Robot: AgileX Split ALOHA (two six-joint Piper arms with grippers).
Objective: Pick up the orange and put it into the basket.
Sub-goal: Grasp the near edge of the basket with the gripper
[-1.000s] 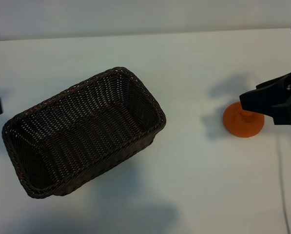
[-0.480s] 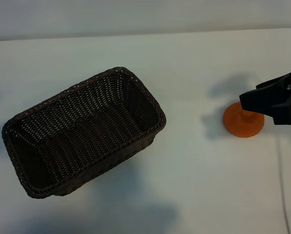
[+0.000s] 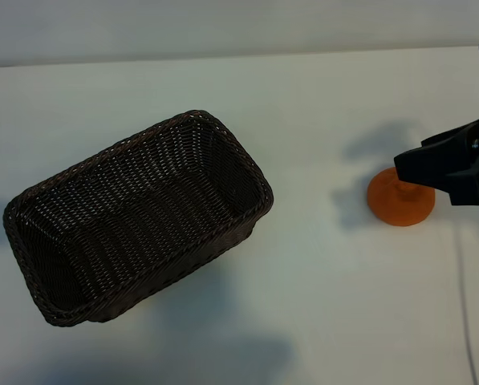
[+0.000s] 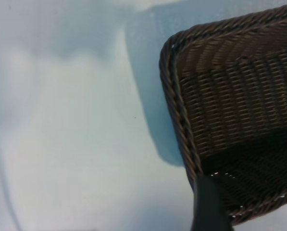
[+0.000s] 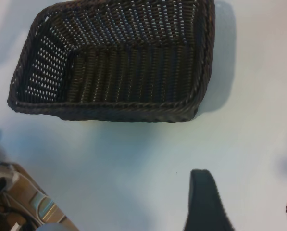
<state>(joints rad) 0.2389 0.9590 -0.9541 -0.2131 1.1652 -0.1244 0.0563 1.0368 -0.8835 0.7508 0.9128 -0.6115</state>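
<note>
Right gripper [image 3: 432, 172] hovers part-open, empty, over the orange [image 3: 399, 200] on the white surface [image 3: 319, 305] | basket [image 3: 135, 216] well apart | left gripper part-open, empty | fruit likely light, firm, flat-based: grip across its middle

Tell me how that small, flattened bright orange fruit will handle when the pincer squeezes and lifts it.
The small, flattened bright orange fruit looks flat-based, so a nudge would probably slide it across the smooth white table. Its squat shape suggests that it rests stably until pushed. The right pincer sits over it; curved skin may slip unless gripped across the widest part.
</note>
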